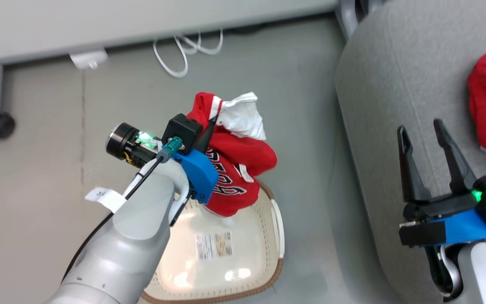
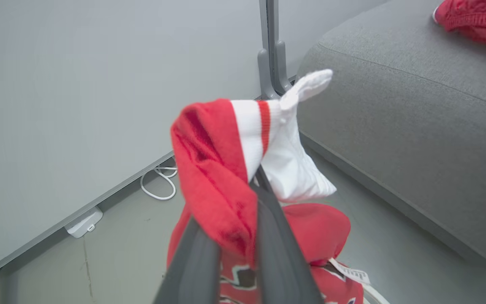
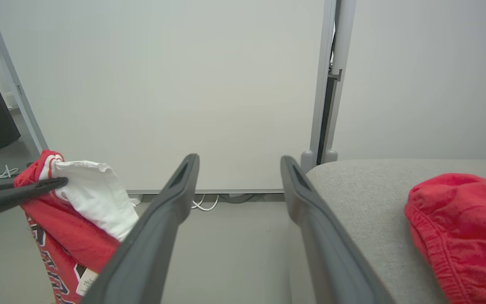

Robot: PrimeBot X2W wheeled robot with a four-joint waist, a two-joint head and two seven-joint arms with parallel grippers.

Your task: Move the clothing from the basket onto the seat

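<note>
So that basket is cleared, jersey is pinched high by L gripper; R gripper is splayed, empty.

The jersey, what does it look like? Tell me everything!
The jersey is bright red soft cloth with white trim, a white part at the top, dark white-edged letters and a small label. It hangs bunched and crumpled from the left tool, which is shut on its upper edge. Its lower end hangs over the basket.
</note>
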